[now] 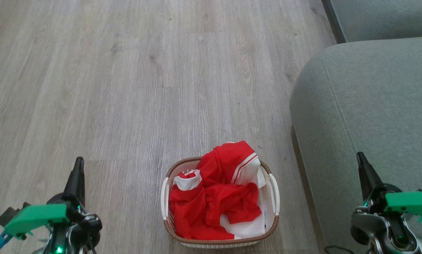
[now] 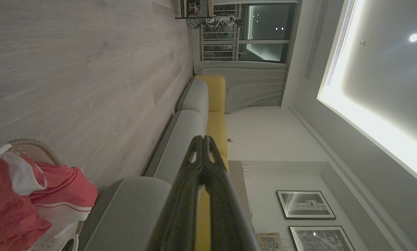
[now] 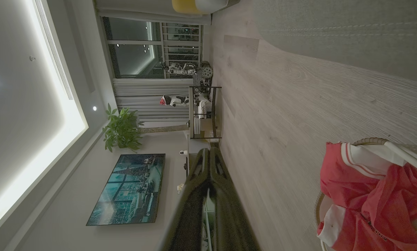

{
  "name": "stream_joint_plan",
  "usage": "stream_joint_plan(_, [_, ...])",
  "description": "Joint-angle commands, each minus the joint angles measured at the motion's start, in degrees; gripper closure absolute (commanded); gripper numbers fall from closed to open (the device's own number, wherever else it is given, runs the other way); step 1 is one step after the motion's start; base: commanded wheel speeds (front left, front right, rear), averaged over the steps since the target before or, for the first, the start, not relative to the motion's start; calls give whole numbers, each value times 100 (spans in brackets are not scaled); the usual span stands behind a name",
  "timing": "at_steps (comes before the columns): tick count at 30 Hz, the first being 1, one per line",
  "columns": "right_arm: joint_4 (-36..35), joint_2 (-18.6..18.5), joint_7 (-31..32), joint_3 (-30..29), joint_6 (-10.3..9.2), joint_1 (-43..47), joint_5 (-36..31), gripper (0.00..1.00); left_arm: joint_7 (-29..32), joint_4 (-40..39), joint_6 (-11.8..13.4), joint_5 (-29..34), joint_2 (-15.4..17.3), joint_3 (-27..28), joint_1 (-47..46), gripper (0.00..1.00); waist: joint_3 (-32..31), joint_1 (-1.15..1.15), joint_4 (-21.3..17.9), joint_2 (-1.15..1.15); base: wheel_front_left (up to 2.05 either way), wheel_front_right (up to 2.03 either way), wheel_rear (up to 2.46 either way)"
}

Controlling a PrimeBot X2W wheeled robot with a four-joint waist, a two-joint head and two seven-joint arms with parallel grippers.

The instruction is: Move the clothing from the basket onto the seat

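Crumpled red clothing (image 1: 214, 197) of thin fabric with white trim fills the cream basket (image 1: 218, 242) with its woven-look brown rim, on the wood-grain floor (image 1: 126, 88) just beside the rounded grey-green seat (image 1: 366, 106) — left hand (image 1: 78, 164) and right hand (image 1: 360, 157) both pinched shut, empty.

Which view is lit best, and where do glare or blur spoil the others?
Head view: bright, even light, the clothing sharp in the basket. Left wrist view: dim, ceiling light strip glaring, left gripper blurred. Right wrist view: dim, strip glaring.
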Motion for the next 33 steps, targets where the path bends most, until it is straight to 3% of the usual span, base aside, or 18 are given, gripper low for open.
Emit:
stream_joint_plan(1, [-213, -3, 17, 99, -1, -284, 26, 100, 42, -157, -37, -17, 43, 206, -276, 100, 0, 0, 0, 0, 0, 0, 0])
stream_joint_plan(33, [-213, -3, 17, 99, -1, -284, 27, 100, 42, -157, -37, -17, 43, 206, -276, 100, 0, 0, 0, 0, 0, 0, 0])
